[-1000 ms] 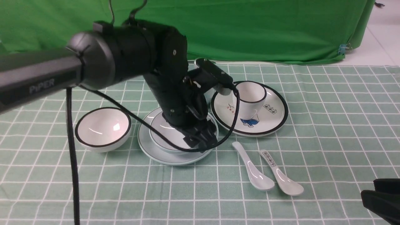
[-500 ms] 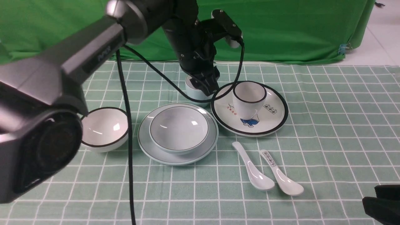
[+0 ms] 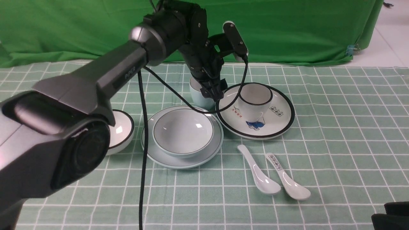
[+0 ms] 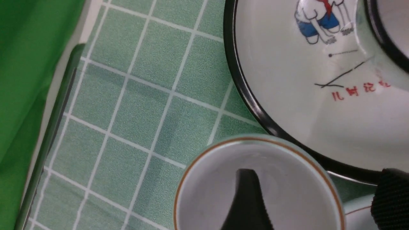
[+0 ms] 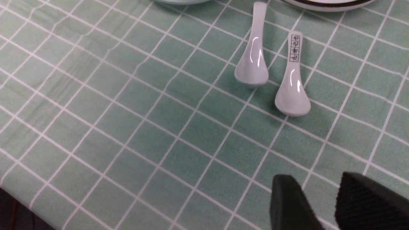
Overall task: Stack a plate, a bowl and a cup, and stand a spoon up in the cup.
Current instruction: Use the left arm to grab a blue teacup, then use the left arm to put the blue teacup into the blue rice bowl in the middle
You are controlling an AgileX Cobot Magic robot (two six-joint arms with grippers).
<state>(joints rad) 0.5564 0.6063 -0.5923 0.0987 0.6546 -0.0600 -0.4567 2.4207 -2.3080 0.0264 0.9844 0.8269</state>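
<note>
While left tool [image 3: 213, 92] is straddling wall of cup [image 3: 198, 97], its fingers are standing spread: one dipping inside cup, other hanging outside, toward black-rimmed printed plate [image 3: 282, 123]; whether either is touching wall, cannot tell. Cup is sitting upright on checked worktop [image 3: 335, 159], behind bowl [image 3: 182, 131], just beside printed plate. Bowl is resting in plate [image 3: 179, 163]. Spoon [image 3: 258, 174] is lying right of stack, just beside marked spoon [image 3: 287, 179]. Right tool [image 5: 319, 191] is hovering high over worktop, fingers spread, empty.
</note>
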